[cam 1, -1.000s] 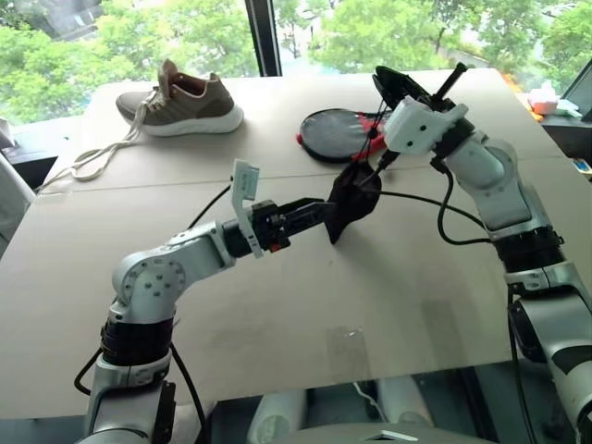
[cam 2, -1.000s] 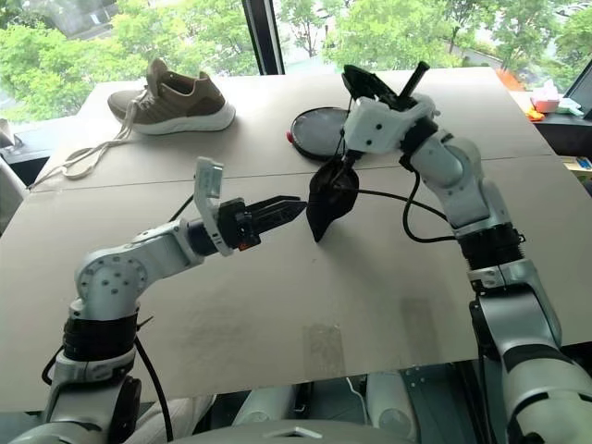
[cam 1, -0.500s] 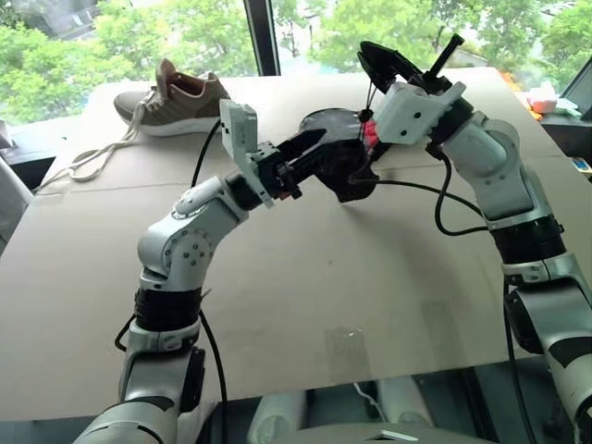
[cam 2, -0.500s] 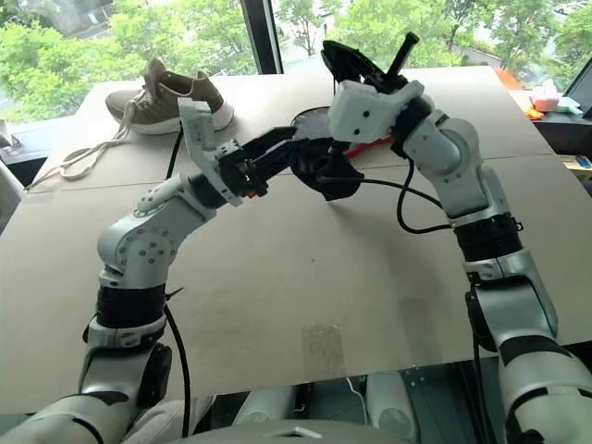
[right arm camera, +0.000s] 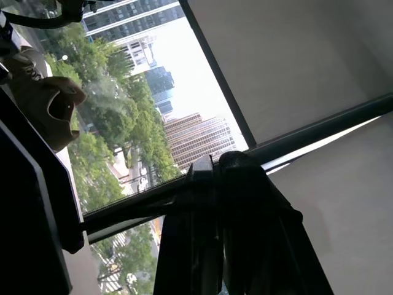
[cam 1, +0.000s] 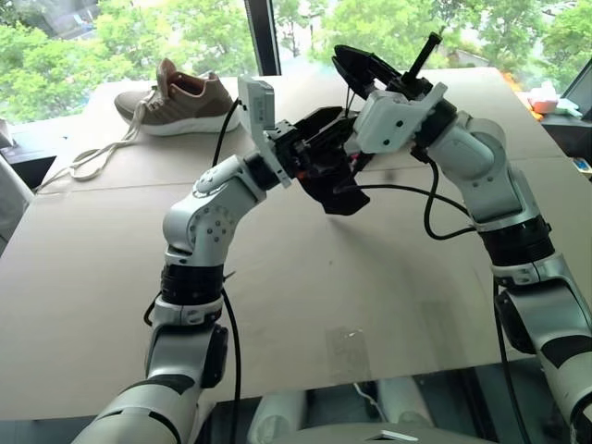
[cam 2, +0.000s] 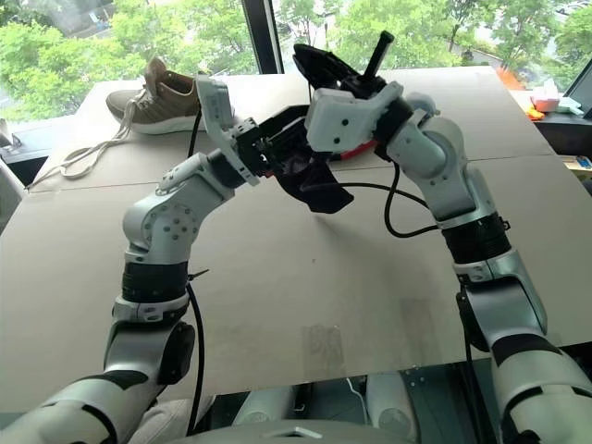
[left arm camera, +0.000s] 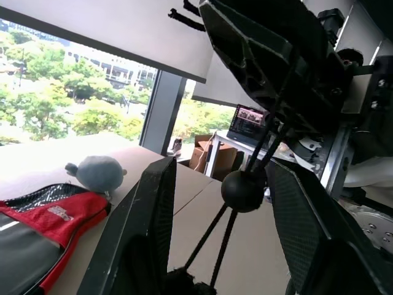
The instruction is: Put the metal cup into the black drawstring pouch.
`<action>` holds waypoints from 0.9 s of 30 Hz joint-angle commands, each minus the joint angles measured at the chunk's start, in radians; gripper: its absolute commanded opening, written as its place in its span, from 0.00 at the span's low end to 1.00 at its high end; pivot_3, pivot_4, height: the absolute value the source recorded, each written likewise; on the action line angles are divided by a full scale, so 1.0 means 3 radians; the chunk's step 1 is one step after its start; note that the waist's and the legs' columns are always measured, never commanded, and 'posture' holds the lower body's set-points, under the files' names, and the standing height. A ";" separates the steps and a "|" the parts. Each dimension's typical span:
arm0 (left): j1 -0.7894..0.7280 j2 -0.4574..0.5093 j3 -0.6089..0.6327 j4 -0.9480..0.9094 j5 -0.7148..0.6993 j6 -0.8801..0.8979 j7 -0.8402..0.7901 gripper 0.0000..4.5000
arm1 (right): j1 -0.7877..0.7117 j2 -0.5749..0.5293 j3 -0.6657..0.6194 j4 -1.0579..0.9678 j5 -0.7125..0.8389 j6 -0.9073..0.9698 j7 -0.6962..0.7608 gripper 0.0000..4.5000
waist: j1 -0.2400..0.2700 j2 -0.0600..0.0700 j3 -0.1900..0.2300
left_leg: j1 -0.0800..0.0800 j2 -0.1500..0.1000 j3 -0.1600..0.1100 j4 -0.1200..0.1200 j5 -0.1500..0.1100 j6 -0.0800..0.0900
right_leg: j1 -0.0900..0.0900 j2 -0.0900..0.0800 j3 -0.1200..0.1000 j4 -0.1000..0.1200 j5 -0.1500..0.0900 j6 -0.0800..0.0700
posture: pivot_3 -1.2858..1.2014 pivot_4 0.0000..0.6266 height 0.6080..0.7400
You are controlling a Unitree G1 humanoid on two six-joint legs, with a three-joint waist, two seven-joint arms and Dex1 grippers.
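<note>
Both arms raised above the middle of the cardboard-covered counter (cam 1: 277,277), their wrists close together with the black drawstring pouch (cam 1: 335,190) hanging between them, clear of the surface. The right pincer (right arm camera: 212,184) is closed tight, its two black fingers pressed together on what appears to be the pouch's thin cord; the cord runs up past a round black cord stopper (left arm camera: 244,190) seen in the left wrist view. The left pincer (left arm camera: 218,203) stands partly open, its two fingers (left arm camera: 150,209) apart on either side of the cord and stopper at the pouch's mouth; whether they press on the fabric cannot be told. The pouch sags below the pincers as a crumpled, pointed shape. The metal cup cannot be made out; whether it lies inside the pouch cannot be told. Near the far left corner of the counter a brown-grey sneaker (cam 1: 180,100) with a white sole lies on its sole, its pale laces (cam 1: 97,157) trailing toward the left edge. In the left wrist view, a black-and-red case (left arm camera: 43,221) lies flat on the counter with a small grey plush toy (left arm camera: 95,174) just beyond it.
</note>
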 commanded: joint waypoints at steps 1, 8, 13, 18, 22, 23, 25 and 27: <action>-0.0106 -0.0051 0.0024 -0.0021 -0.0019 -0.0017 -0.0045 0.53 | -0.0082 0.0017 -0.0040 -0.0177 0.0058 0.0018 0.0019 0.00 | 0.0001 0.0000 0.0000 | 0.0000 0.0000 0.0000 0.0000 0.0000 0.0000 | 0.0000 0.0000 0.0000 0.0000 0.0000 0.0000 | 0.52 0.24 0.97; -0.0117 -0.0083 0.0032 -0.0006 -0.0004 0.0004 -0.0104 0.35 | -0.0087 0.0033 -0.0048 -0.0198 0.0063 0.0038 0.0053 0.00 | 0.0000 0.0000 0.0000 | 0.0000 0.0000 -0.0001 0.0000 0.0000 0.0000 | 0.0000 0.0000 0.0000 0.0000 0.0000 0.0000 | 0.52 0.24 0.97; -0.0123 -0.0083 0.0041 0.0003 -0.0006 0.0015 -0.0140 0.04 | -0.0098 0.0047 -0.0046 -0.0195 0.0064 0.0043 0.0059 0.00 | 0.0000 0.0000 0.0000 | 0.0000 0.0000 -0.0001 0.0000 0.0000 0.0000 | 0.0000 0.0000 0.0000 0.0000 0.0000 0.0000 | 0.52 0.24 0.97; -0.0082 -0.0078 0.0021 -0.0020 0.0019 0.0018 -0.0144 0.04 | -0.0106 0.0046 -0.0059 -0.0202 0.0070 0.0064 0.0060 0.00 | 0.0000 0.0000 0.0000 | 0.0000 0.0000 -0.0001 0.0000 0.0000 0.0000 | 0.0000 0.0000 0.0000 0.0000 0.0000 0.0000 | 0.52 0.24 0.97; 0.0004 0.0013 -0.0149 -0.0003 0.0242 0.0032 -0.0166 0.04 | -0.0175 0.0079 -0.0158 -0.0201 0.0172 0.0167 0.0024 0.00 | 0.0000 0.0000 0.0000 | 0.0000 0.0000 -0.0001 0.0000 0.0000 0.0000 | 0.0000 0.0000 0.0000 0.0000 0.0000 0.0000 | 0.52 0.24 0.97; 0.0028 0.0036 -0.0191 -0.0005 0.0282 0.0040 -0.0194 0.04 | -0.0195 0.0096 -0.0193 -0.0201 0.0214 0.0207 0.0011 0.00 | -0.0002 0.0000 0.0000 | 0.0000 0.0000 -0.0001 0.0000 0.0000 0.0000 | 0.0000 0.0000 -0.0001 0.0001 0.0000 0.0000 | 0.52 0.24 0.97; 0.0108 0.0095 -0.0304 0.0024 0.0440 -0.0020 -0.0234 0.04 | -0.0314 0.0136 -0.0316 -0.0187 0.0322 0.0324 -0.0060 0.00 | -0.0007 0.0000 0.0000 | 0.0000 0.0000 0.0000 0.0000 0.0000 0.0000 | -0.0001 0.0000 0.0000 0.0001 0.0000 0.0000 | 0.52 0.24 0.97; 0.0174 0.0143 -0.0385 0.0053 0.0566 -0.0063 -0.0274 0.04 | -0.0433 0.0192 -0.0466 -0.0176 0.0455 0.0452 -0.0164 0.00 | -0.0006 0.0001 0.0001 | -0.0002 0.0000 0.0000 0.0000 0.0000 0.0000 | -0.0004 0.0001 0.0001 0.0003 0.0000 0.0000 | 0.52 0.24 0.97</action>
